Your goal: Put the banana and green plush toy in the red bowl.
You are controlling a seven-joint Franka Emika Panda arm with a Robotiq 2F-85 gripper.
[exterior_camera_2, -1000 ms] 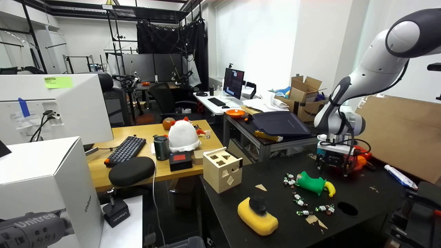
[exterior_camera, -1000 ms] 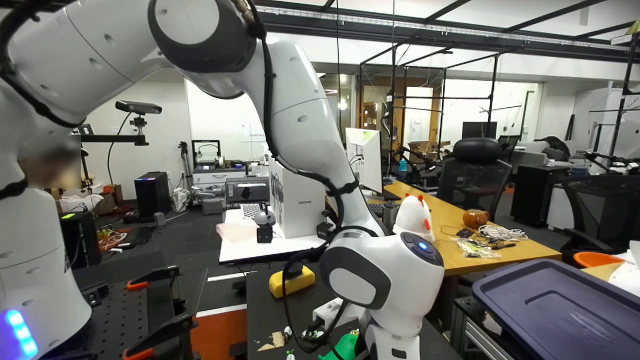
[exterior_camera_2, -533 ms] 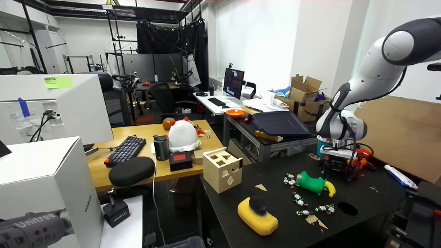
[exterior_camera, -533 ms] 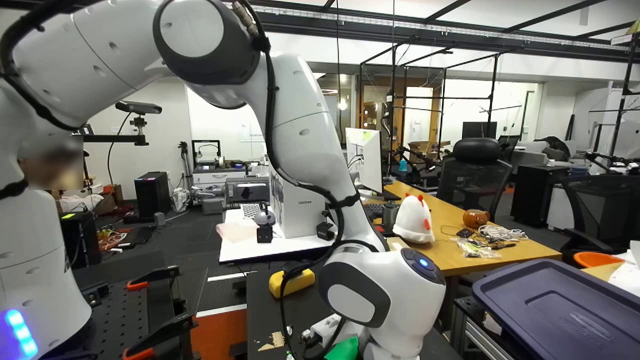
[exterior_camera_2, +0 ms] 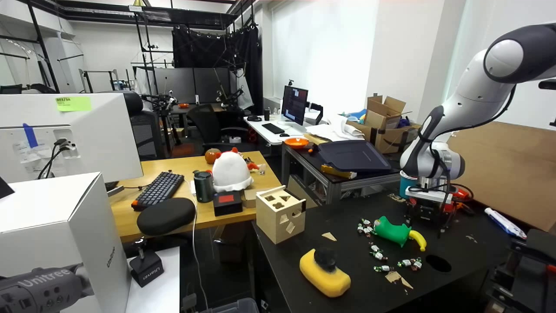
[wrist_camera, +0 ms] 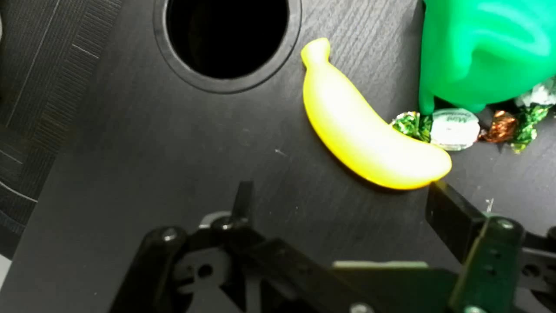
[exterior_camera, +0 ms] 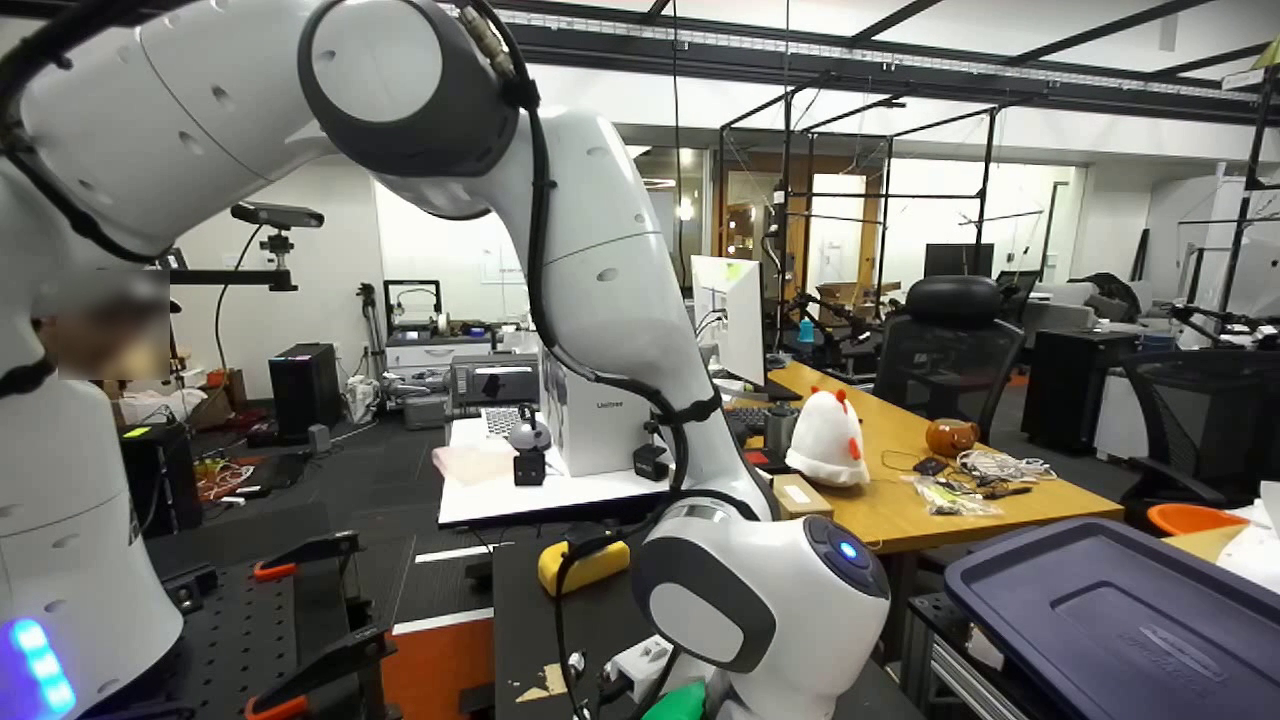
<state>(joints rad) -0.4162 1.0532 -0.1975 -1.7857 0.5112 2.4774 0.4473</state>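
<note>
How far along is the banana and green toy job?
Done: no placement; the banana and green toy both lie on the black table.
In hand: nothing; the gripper is open near the banana in the wrist view.
Left: grasp each and put both in the red bowl, which I can't clearly make out.

Down comes the arm [exterior_camera_2: 471, 100], lower in both exterior views, jaws dropping closer to the surface [exterior_camera_2: 339, 213]. And the banana [exterior_camera_2: 418, 239] moves: its outer end swings away from the green plush toy [exterior_camera_2: 393, 232]! In an exterior view less of that toy now shows, while a small cardboard box [exterior_camera: 800, 497] pops out from behind the wrist [exterior_camera: 820, 610].
</note>
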